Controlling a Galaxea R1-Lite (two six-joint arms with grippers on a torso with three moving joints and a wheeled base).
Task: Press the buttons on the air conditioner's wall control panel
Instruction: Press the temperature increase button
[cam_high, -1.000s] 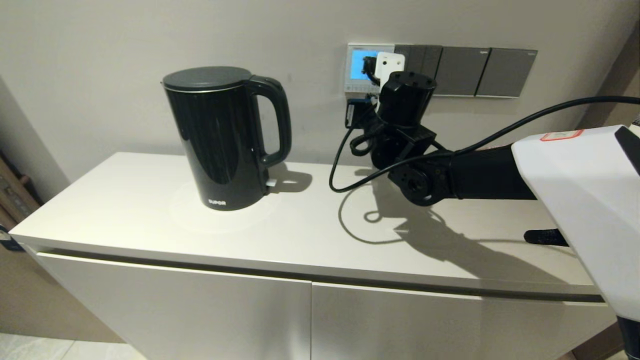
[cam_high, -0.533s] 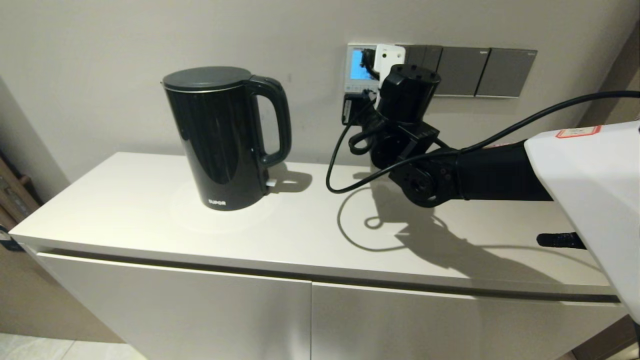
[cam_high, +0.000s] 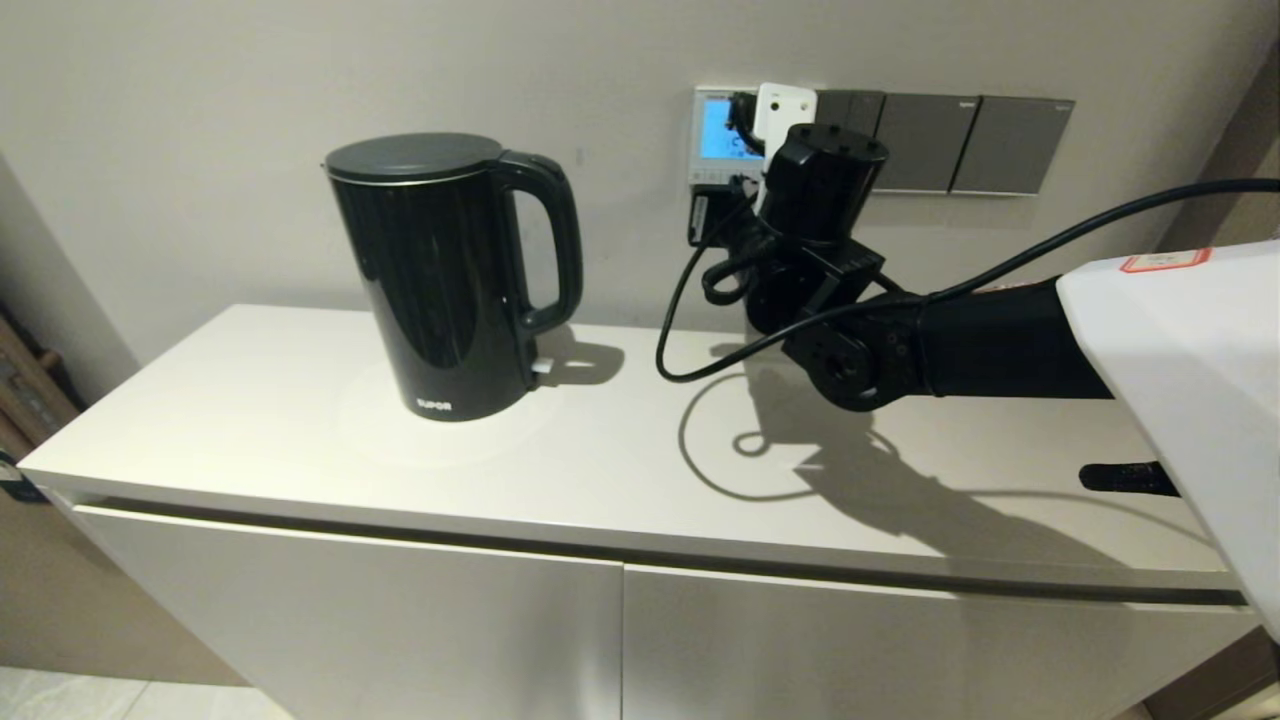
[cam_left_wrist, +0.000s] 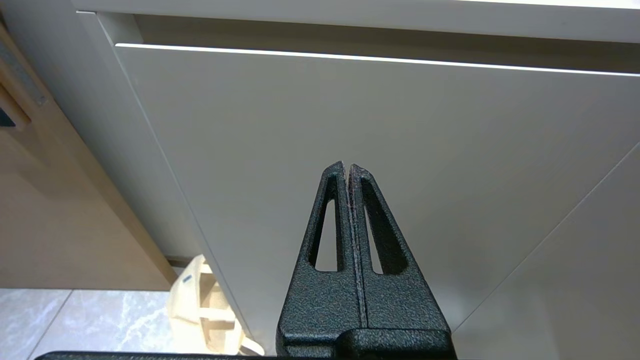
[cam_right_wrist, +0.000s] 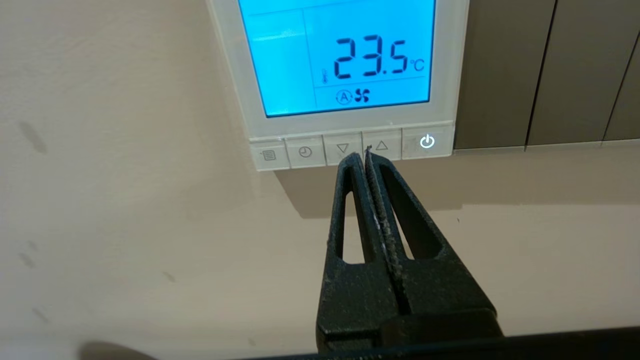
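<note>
While the left gripper (cam_left_wrist: 348, 170) hangs pinched together, empty, low before the cabinet door (cam_left_wrist: 350, 125), the right gripper (cam_right_wrist: 364, 156), fingers likewise pressed together on nothing, points its tip at the buttons (cam_right_wrist: 350, 147), between the down and up arrows, beneath the control panel's (cam_right_wrist: 450, 75) lit blue screen.

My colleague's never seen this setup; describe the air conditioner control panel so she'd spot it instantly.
On the wall above the white cabinet, right of the black kettle, find the row of plates. The air conditioner's wall control panel is the leftmost: white with a lit blue screen reading 23.5, unlike the blank grey switch plates beside it.
</note>
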